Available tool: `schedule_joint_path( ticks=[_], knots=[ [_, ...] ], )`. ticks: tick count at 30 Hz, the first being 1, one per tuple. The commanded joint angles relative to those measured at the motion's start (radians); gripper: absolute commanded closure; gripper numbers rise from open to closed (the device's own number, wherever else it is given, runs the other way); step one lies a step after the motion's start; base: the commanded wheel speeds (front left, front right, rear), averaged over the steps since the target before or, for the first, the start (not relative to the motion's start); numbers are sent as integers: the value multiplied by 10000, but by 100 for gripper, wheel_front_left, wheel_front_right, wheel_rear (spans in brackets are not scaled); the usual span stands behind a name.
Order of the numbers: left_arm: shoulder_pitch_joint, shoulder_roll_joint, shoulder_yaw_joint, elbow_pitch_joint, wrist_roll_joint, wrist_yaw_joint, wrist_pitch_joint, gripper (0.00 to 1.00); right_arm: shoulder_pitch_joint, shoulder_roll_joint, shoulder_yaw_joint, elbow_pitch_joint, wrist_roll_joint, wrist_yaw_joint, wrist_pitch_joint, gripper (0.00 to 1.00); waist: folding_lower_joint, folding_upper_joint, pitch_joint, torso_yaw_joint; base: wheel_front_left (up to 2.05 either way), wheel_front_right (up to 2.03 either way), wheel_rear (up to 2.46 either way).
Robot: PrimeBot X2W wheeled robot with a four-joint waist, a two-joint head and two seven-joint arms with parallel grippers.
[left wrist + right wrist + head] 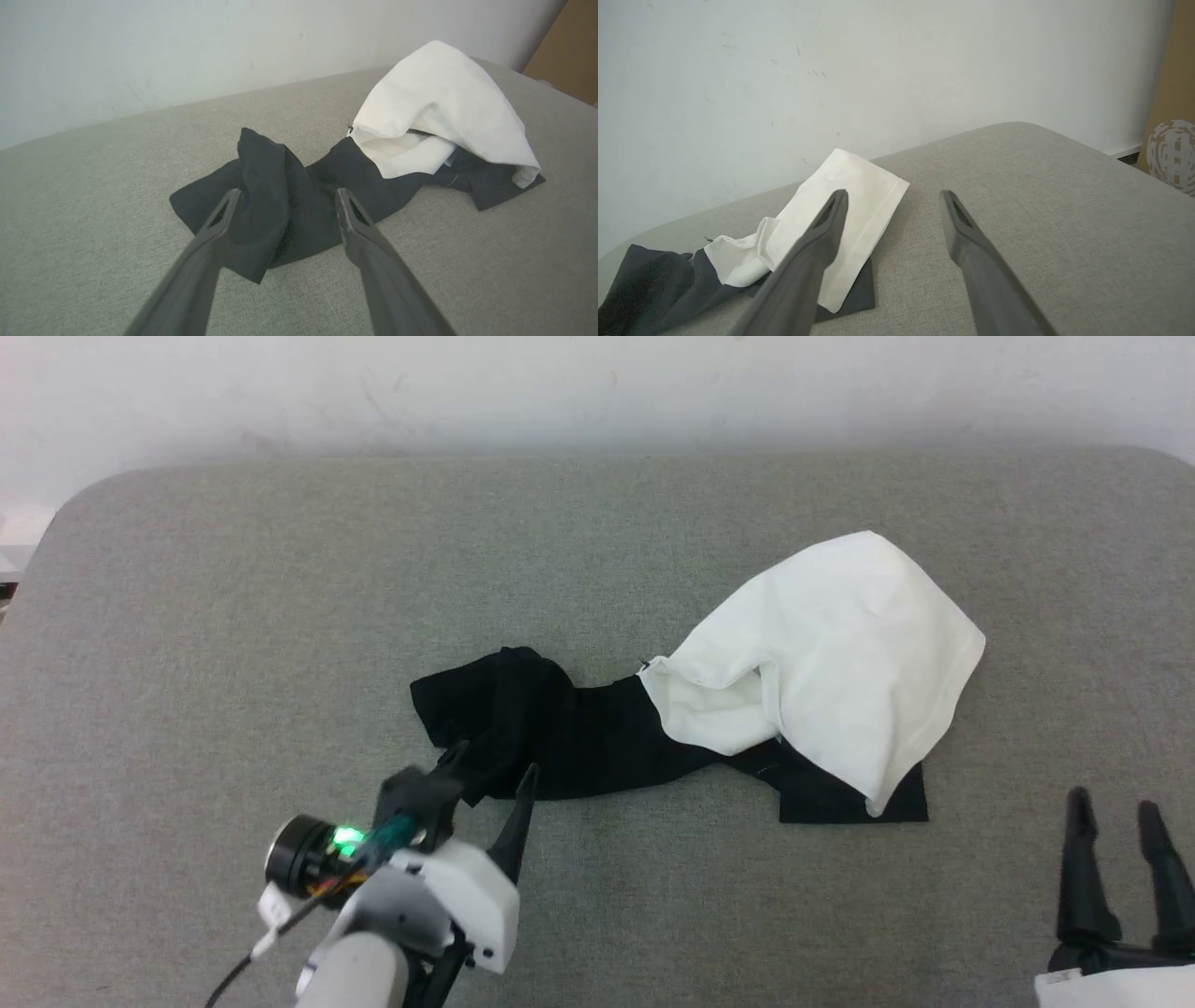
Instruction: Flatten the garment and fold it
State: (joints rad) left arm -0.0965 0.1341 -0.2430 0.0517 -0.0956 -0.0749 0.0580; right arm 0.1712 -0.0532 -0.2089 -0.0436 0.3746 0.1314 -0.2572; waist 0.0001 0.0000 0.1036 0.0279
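Garment [747, 691] was found in a crumpled heap near the middle of the grey worktop [233, 616], a little to the right side. The white body part was bunched into a loose hump at the right. The black parts (a sleeve, most probably, but this could not be told for sure) were twisted out to the left and tucked under the white cloth at the near edge. The neck trim and the print could not be made out. No edge was laid straight and no fold was made, so the task was judged to be at its very beginning: the flattening was not yet done, and the folding was left completely.

The left gripper [495, 761] was held wide open at the near left end of the black cloth. In the left wrist view a raised black fold was seen between its two fingers [201, 252], but nothing was pinched. Whether the tips touched the cloth could not be told. The right gripper [1114, 803] was also wide open and empty, low at the right and well apart from the garment.

It was judged that a first grasp of the black end was being prepared, and that the spreading of the whole garment, and then the folds, were left to be done.
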Motion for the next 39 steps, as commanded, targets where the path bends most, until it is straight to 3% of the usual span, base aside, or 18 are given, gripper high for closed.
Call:
schedule_joint_path(
  ticks=[1,8,16,17,18,24,29,34,39],
  knots=[
    [-575,109,-205,371,96,-137,827,0,-97,29,169,74,-35,-7,-44,0,-1,0,64,-12,0,0,0],
    [-2219,171,-703,1836,418,-220,2995,0,-159,29,464,277,-36,-7,-44,0,-1,0,326,-208,0,0,0],
    [-3230,-66,-693,3975,470,115,3142,0,-399,29,623,474,-120,-7,-45,0,-1,0,652,-591,0,0,0],
    [-3335,-81,-686,4215,455,128,3030,57,-436,29,640,491,-129,-7,-45,0,-1,0,678,-631,0,0,0],
    [-3429,-98,-676,4438,418,120,2890,100,-466,30,651,508,-138,-7,-45,0,-1,0,696,-664,0,0,0],
    [-3565,-283,-534,5266,-167,-69,1991,100,-487,30,573,621,-147,-7,-45,0,-1,0,606,-689,0,0,0],
    [-3159,-238,28,4715,-1030,-169,1500,100,-402,30,599,719,-120,-7,-45,0,-1,0,360,-578,0,0,0],
    [-2464,575,915,3521,-1606,3,1974,100,-343,30,576,699,-78,-7,-45,0,-1,0,416,-459,0,0,0],
    [-1396,1723,2288,1707,-2167,570,2819,100,-340,30,524,816,-3,-7,-45,0,-1,0,635,-340,0,0,0]
  ],
)
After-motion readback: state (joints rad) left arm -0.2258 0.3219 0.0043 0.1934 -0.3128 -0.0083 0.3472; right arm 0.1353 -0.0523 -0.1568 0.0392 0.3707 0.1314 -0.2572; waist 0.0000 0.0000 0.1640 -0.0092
